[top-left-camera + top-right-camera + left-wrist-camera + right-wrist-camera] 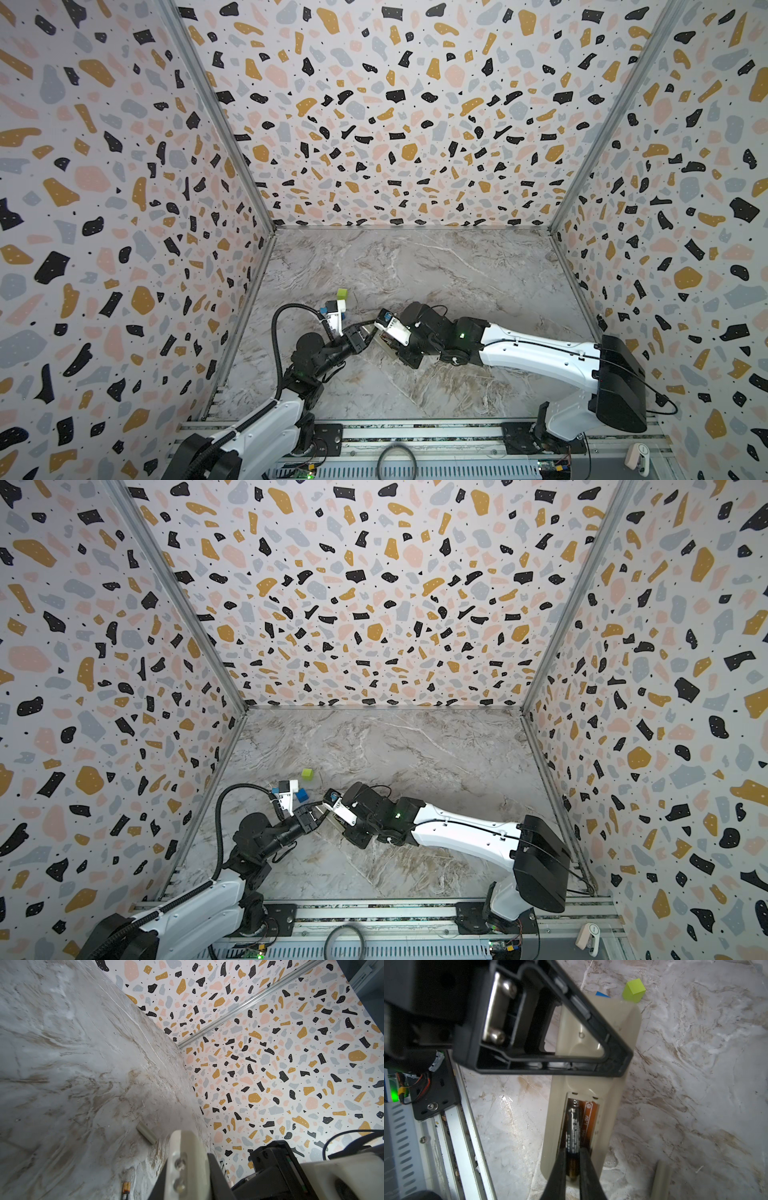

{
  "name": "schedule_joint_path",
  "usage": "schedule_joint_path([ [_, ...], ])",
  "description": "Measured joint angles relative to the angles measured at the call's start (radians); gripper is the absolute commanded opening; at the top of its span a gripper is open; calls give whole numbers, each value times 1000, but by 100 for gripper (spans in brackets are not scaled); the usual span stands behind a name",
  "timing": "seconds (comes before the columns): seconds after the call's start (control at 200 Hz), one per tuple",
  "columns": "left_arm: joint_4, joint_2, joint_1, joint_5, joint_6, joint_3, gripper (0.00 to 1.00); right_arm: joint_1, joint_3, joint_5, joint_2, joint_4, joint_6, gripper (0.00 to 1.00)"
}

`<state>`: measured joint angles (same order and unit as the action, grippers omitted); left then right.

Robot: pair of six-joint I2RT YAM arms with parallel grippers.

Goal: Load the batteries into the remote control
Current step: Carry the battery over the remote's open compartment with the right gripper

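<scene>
Roughly halfway: right jaws clamp one slim dark cylindrical battery in the long beige-white plastic remote control's open bay; left jaws grip the remote; second battery lies on the marble tabletop.

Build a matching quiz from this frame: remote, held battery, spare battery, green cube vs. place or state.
1 remote
2 held battery
3 spare battery
4 green cube

a near the blue cube
b loose on the table, black and copper
c back up, compartment open
d pinched in the right gripper

Pairs: 1-c, 2-d, 3-b, 4-a
</scene>
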<state>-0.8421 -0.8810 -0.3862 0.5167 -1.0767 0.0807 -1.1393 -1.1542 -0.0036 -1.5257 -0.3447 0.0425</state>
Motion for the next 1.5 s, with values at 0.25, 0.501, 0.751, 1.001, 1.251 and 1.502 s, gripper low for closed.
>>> schedule_joint_path([
  [0.25,0,-10,4,-1,0,-8,0,-8,-14,5,-26,-7,0,12],
  [0.501,-9,-14,5,2,-1,-11,0,-16,-16,13,-30,-6,0,23],
  [0.751,-24,-16,5,3,-5,-12,0,-22,-25,18,-30,-8,0,28],
  [1.001,-49,-24,5,6,-12,-12,0,-31,-25,19,-29,-6,-1,44],
  [1.251,-61,-49,5,20,-13,-12,0,-35,-25,29,-3,-6,-6,53],
  [1.502,-52,-66,5,70,-11,-6,0,-52,10,71,119,4,-51,53],
])
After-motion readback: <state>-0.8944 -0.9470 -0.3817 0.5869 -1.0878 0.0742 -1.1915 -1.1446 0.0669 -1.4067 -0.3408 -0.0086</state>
